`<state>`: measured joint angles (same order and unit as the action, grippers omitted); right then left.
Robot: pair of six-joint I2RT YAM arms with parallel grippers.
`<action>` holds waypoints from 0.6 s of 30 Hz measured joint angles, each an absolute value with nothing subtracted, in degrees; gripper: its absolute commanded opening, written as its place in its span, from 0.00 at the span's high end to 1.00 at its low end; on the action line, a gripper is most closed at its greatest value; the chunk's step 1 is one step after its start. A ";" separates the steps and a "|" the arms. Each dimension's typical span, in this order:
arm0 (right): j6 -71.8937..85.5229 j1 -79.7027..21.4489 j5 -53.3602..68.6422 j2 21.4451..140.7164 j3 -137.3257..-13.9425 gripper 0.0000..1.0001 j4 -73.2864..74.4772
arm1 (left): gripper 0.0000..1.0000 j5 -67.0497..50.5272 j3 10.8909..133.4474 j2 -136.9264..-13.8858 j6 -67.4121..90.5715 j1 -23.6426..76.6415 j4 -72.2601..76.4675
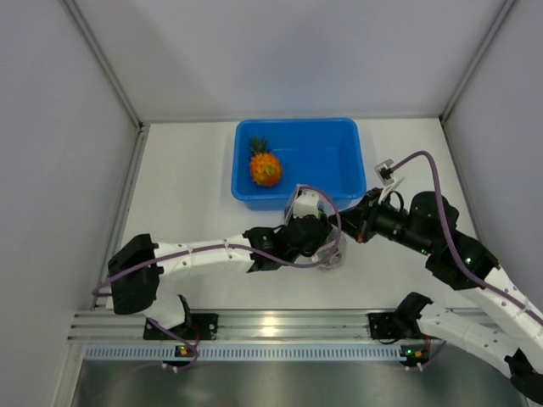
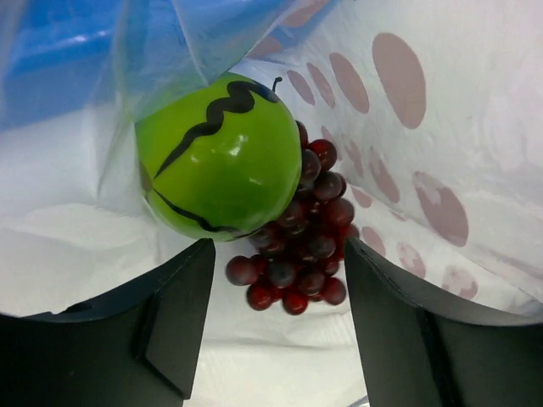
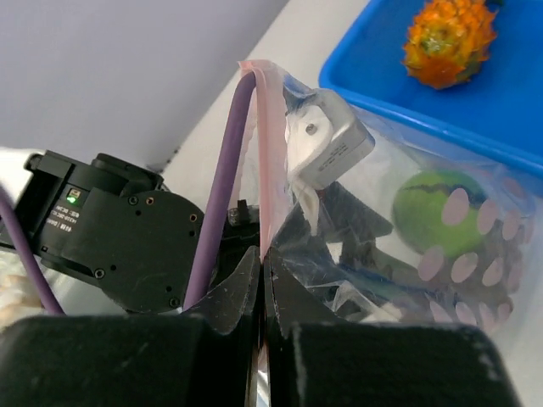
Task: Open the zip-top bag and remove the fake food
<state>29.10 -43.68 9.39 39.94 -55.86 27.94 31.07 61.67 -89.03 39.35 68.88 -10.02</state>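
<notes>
One green fruit (image 2: 219,157) just beyond left gripper (image 2: 278,248)

Glossy plastic green fruit (image 2: 219,157), shiny grape bunch (image 2: 301,254), clear filmy zip-top bag (image 2: 424,127) (faintly creased)

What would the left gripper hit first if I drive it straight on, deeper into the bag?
Probably the green fruit, ahead of the open jaws and overlapping the grape bunch, so seemingly nearer; the grapes sit right behind. Depth is uncertain.

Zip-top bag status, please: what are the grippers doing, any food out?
Right gripper shut on edge of zip-top bag. Left gripper open inside bag, facing green fruit and grape bunch. Pineapple out, in blue tub. Purple cable beside zip strip.
</notes>
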 measured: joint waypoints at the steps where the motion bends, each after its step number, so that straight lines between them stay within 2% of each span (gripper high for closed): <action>1: 30.28 -43.68 9.78 39.64 -55.86 1.00 27.64 | 0.28 30.96 62.06 -88.38 39.46 68.88 -11.49; 12: 41.69 -43.59 14.02 36.32 -46.61 1.00 20.38 | 0.26 30.59 65.76 -88.27 38.87 68.14 -21.32; 18: 42.28 -43.57 8.19 34.44 -45.32 1.00 24.67 | 0.26 29.76 66.92 -94.54 38.15 66.65 -21.54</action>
<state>42.28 -43.57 8.19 34.44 -45.32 24.67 29.76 66.92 -94.54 38.15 66.65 -21.54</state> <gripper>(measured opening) 0.008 0.743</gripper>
